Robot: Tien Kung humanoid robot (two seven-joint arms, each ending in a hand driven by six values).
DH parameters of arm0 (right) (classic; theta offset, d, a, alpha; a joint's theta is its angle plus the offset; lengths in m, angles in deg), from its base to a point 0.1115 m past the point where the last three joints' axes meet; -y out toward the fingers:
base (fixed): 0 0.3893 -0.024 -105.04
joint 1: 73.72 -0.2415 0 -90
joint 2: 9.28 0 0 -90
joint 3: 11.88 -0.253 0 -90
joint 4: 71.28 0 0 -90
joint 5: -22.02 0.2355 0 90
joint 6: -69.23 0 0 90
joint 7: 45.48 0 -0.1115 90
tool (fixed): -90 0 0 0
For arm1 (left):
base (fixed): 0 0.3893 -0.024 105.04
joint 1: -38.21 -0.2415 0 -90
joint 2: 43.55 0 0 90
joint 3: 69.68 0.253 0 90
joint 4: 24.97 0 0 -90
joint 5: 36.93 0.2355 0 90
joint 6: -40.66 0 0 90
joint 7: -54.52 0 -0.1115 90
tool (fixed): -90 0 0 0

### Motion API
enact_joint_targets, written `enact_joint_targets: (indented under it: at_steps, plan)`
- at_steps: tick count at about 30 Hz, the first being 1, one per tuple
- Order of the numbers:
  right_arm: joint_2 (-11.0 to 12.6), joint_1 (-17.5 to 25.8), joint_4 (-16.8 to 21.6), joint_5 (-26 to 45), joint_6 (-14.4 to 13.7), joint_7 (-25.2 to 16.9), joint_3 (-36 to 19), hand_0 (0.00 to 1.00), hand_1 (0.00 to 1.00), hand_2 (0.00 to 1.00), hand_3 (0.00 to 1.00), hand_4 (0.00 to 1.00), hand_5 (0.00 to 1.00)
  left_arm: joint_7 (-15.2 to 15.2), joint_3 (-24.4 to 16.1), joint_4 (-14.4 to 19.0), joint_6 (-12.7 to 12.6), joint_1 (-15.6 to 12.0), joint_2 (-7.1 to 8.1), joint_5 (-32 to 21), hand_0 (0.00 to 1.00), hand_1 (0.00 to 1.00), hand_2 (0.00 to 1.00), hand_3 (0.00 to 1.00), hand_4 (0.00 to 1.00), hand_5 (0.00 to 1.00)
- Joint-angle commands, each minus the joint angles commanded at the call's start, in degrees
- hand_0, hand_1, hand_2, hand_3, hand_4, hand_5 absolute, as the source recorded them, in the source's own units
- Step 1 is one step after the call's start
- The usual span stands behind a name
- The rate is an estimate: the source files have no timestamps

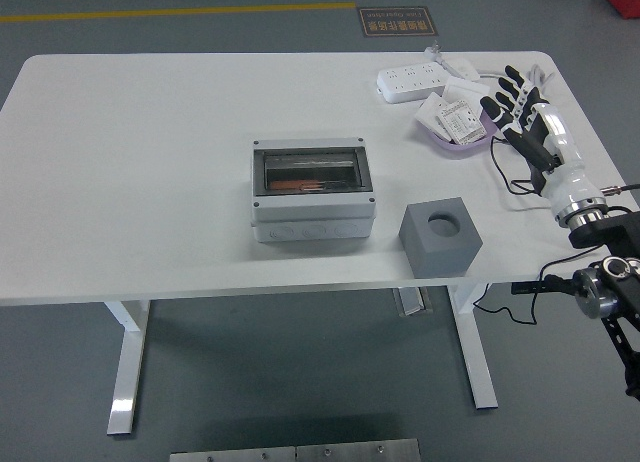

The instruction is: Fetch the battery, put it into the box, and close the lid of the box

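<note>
A white table (150, 162) fills most of the view, and only one arm is over it: the right arm comes in from the lower right corner and reaches up along the table's right edge. Its right hand (522, 117) hangs just beside a shallow purple bowl (440, 142), on the bowl's right side. The fingers (500, 94) are spread and straight, pointing up and to the left, and they grasp nothing. Whether a fingertip touches the bowl's rim I cannot tell from here.

The bowl holds several small white packets (452, 117) with dark print, piled loosely; these look like the battery packs, though the print is too small to read. Just behind the bowl lies a white power strip (412, 80), its cable running off toward the table's far right corner.

Near the middle of the table sits the box (312, 190), a pale grey enclosure with a transparent lid (310, 168) lying flat over its top. Through the lid a dark interior shows with a reddish-orange strip inside.

To the right of the box and a little nearer the front edge stands a grey foam block (441, 235) with a round hole in its upper face. It is apart from both the box and the bowl.
</note>
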Motion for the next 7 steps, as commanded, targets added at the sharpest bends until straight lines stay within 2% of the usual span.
enact_joint_targets:
  at_steps: [7]
  plan:
    - [-0.25,0.22,0.28,2.04,-0.94,-1.36,-0.60,0.998,0.998,0.998,0.998,0.998,0.629,-0.08,0.00,0.00,0.13,0.01,-0.27,-0.18,0.668,0.791,0.754,0.801,0.869,0.335]
